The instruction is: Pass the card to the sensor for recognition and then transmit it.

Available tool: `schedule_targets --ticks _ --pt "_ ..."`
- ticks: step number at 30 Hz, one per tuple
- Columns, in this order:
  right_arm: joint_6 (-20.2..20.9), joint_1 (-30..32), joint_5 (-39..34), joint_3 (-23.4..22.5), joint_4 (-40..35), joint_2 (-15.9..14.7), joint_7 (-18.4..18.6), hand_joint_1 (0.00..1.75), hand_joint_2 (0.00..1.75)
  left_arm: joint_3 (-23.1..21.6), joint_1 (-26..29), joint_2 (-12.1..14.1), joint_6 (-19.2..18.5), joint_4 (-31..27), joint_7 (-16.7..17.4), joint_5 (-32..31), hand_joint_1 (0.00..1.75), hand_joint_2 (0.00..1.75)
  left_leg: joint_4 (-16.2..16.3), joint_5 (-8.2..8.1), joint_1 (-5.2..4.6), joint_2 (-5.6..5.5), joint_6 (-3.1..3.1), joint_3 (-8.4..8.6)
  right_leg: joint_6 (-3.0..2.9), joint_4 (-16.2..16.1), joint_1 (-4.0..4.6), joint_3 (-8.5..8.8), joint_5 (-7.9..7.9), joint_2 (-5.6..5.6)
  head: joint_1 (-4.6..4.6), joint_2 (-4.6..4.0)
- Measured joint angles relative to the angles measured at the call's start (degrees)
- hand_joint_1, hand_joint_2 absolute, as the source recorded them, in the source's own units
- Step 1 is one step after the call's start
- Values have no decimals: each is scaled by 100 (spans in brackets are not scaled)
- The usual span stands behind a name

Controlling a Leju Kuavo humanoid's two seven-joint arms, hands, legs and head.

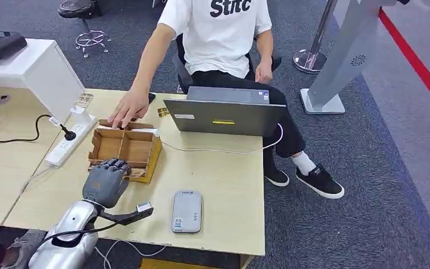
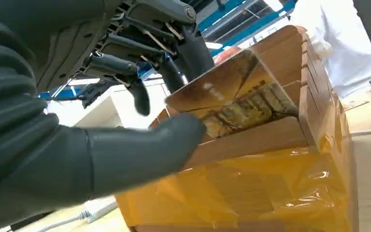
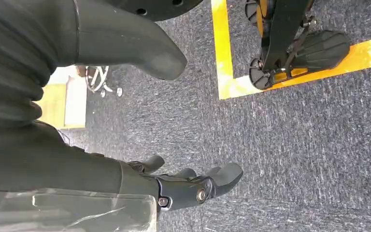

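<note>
Glossy card [image 2: 232, 99] pinched by left hand [image 2: 125, 121] over cardboard box [image 2: 270, 140].

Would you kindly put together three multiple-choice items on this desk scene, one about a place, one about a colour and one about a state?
1. Where does the grey card reader lie?
A. inside the box
B. on the desk, nearer the robot than the laptop
C. on the floor

2. What colour is the shirt of the seated person?
A. white
B. red
C. black

3. What is the left robot hand doing?
A. hanging free over the floor
B. resting flat on the laptop
C. pinching a card at the cardboard box

Answers: 1 B, the head view shows it flat on the desk's near part. 2 A, the shirt is white with dark lettering. 3 C, the left wrist view shows thumb and fingers closed on the card over the box.
</note>
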Motion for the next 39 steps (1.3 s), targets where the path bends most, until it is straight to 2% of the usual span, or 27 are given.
schedule_targets --ticks 8,11,14,21,25,31,39 --pt "26 2 13 0 0 0 -28 0 175 0 -61 0 -63 44 -9 46 175 175 0 0 0 1 0 0 0 0 0 0 0 0 2 0" --pt "20 2 31 0 0 0 -46 0 175 0 -89 7 156 39 94 118 175 175 0 1 0 1 0 0 0 1 0 0 0 0 0 0" --pt "9 4 70 0 0 0 -129 0 175 50 -149 90 317 -227 160 332 175 175 0 3 1 1 1 -1 -1 2 1 -2 1 0 0 0" --pt "7 3 100 0 0 0 -168 0 175 229 -329 210 319 -590 142 393 175 175 0 4 1 0 1 -1 -1 3 1 0 1 -1 -2 0" --pt "7 5 118 0 0 0 -203 0 175 354 -440 291 544 -785 197 569 175 175 0 4 2 -1 1 -2 -1 3 1 -1 2 -1 2 0" --pt "9 5 175 -4 0 0 -188 0 175 805 -904 665 20 -1412 166 1020 175 175 0 8 3 1 -2 -1 -7 6 3 -1 6 0 2 0" --pt "33 3 214 -4 0 0 -153 0 175 986 -928 745 44 -1541 94 1080 175 175 0 8 2 0 -1 -3 -5 5 2 -1 7 0 2 0"
